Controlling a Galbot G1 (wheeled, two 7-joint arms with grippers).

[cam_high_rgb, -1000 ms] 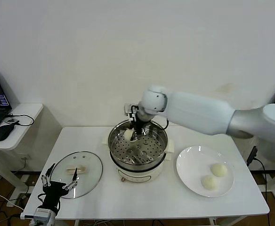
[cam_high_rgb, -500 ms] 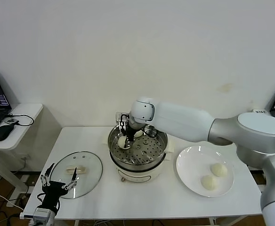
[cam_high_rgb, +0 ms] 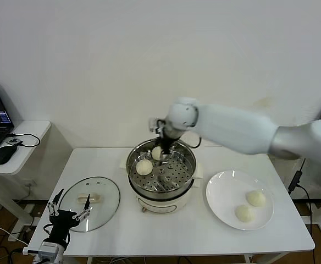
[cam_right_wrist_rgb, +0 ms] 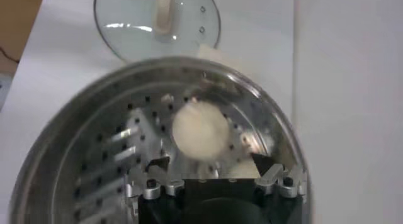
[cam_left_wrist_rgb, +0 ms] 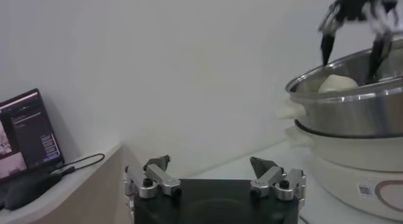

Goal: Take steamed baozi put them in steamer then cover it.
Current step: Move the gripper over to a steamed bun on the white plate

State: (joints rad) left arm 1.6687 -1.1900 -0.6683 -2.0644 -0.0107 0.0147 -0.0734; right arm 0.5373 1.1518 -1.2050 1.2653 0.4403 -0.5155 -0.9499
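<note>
With two baozi (cam_high_rgb: pixel 144 166) already lying on the perforated floor of the steamer (cam_high_rgb: pixel 189 165), the load is judged half done; two more baozi are seen on the white plate (cam_high_rgb: pixel 218 190) just to the right of the steamer. The right gripper (cam_high_rgb: pixel 164 144) is held over the back rim of the steamer, its fingers spread and nothing between them, one bun directly beneath it in the right wrist view (cam_right_wrist_rgb: pixel 200 131). The cover (cam_high_rgb: pixel 108 192) lies flat on the table to the left of the steamer, handle up. The left gripper (cam_high_rgb: pixel 68 211) is parked on the cover's near side, far from the steamer, fingers spread and empty.

Risks noted:
- Spread fingers sit close to the steamer rim; a sideways exit could clip the rim and jolt the basket on its pot base.
- Both placed buns are bunched toward the back-left of the steamer floor. If the remaining two are dropped there as well, stacking or squashing is likely, and the cover might not seat.
- Buns look soft; a hard pinch at pickup could dent them.
- Glass cover could slip if its handle is gripped off-centre.
</note>
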